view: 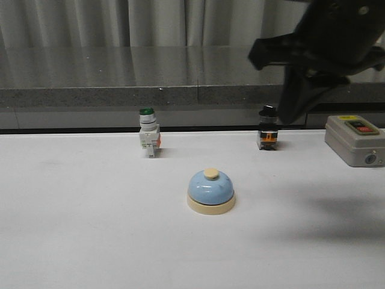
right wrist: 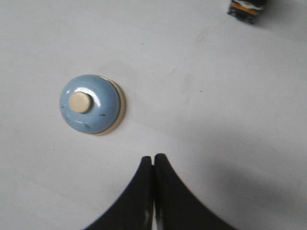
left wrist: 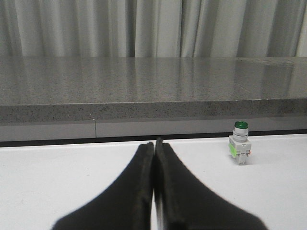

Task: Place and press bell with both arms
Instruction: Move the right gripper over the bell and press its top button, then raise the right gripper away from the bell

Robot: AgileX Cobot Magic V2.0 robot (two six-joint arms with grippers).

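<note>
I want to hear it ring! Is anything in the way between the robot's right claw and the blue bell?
Nothing visible is. The right gripper hangs shut above bare white table, with the bell off to one side. The black-capped switch and the green-capped switch stand farther back.

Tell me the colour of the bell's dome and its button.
The bell has a light-blue dome and a cream button, clearest in the right wrist view.

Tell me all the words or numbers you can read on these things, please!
None can be read.
Grey box: a yellow label at its back edge and a red button with marks, both too blurred to read.
Green-capped switch, black-capped switch and bell: no writing visible.
</note>
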